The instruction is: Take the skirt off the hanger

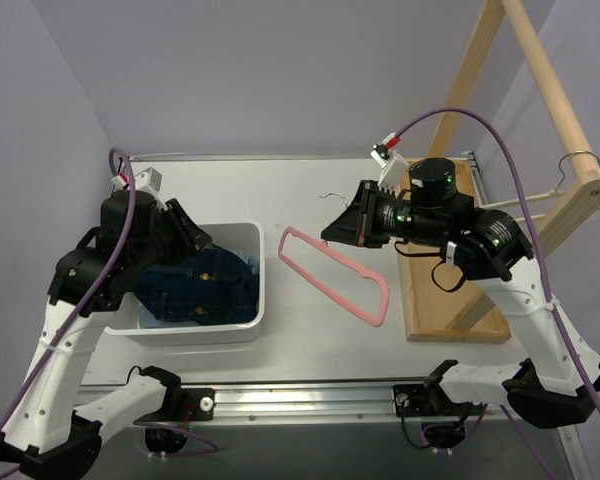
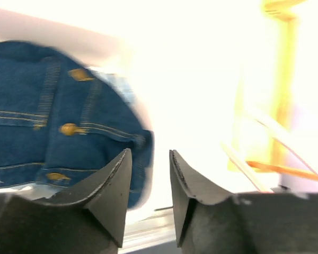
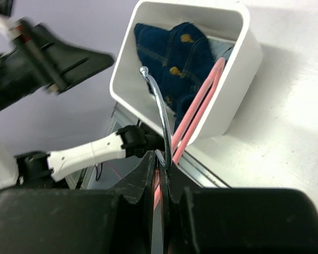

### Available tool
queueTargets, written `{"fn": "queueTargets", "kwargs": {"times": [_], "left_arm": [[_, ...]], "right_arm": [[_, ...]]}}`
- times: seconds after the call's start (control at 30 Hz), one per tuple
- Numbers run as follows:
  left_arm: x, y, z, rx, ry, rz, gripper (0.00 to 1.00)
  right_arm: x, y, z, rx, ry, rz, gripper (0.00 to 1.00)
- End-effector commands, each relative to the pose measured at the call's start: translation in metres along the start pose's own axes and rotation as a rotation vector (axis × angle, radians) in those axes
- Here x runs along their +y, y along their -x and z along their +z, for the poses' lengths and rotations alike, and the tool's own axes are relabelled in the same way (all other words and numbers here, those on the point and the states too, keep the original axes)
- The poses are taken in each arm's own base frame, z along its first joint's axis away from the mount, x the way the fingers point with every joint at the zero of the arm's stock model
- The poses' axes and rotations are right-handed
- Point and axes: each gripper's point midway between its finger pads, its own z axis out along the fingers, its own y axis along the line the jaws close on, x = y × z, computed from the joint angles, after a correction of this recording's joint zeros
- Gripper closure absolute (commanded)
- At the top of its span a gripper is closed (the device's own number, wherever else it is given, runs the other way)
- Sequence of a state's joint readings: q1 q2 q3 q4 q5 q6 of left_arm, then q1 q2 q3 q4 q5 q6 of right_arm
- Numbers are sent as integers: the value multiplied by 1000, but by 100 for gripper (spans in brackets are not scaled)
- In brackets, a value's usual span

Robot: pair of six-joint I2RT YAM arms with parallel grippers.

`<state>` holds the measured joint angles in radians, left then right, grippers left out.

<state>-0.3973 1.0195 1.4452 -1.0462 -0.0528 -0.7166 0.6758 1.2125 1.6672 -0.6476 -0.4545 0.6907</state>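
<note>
Skirt point(image 1: 200, 285) lies in the bin point(image 1: 235, 330), free of the hanger point(image 1: 384, 300). Left hand point(image 2: 150, 153), released, hovers above it; right hand point(image 3: 160, 159) clenches the hanger. Risk: a loose fold may snag the withdrawing left hand.

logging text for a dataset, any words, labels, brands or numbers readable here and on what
None readable. The denim skirt, white bin and pink hanger show no lettering; the white tag on the right arm's cable is too small to tell.
</note>
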Motion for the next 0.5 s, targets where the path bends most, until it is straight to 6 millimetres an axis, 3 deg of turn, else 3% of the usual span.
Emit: {"fn": "queueTargets", "kwargs": {"times": [0.0, 0.1, 0.17, 0.2, 0.23, 0.3, 0.33, 0.4, 0.47], "left_arm": [[-28, -8, -22, 69, -148, 25, 56], [-79, -3, -44, 69, -395, 82, 56], [-100, 1, -56, 47, -480, 143, 56], [-113, 11, -73, 7, -523, 175, 56], [-121, 1, -74, 40, -533, 238, 56], [-136, 10, -82, 11, -529, 288, 56], [-139, 0, -87, 46, -534, 336, 56], [-147, 0, -84, 43, -500, 370, 56], [-162, -3, -102, 35, -554, 405, 55]], "right_arm": [[-1, 28, 9, -87, -52, -10, 100], [-21, 40, 21, -118, -161, 18, 100], [-42, 41, 32, -108, -248, 40, 100], [-53, 45, 35, -126, -304, 50, 100], [-64, 43, 41, -113, -349, 66, 100], [-77, 47, 46, -127, -401, 98, 100], [-86, 48, 51, -135, -438, 106, 100], [-94, 50, 55, -144, -477, 116, 100], [-109, 54, 58, -159, -546, 111, 100]]}}
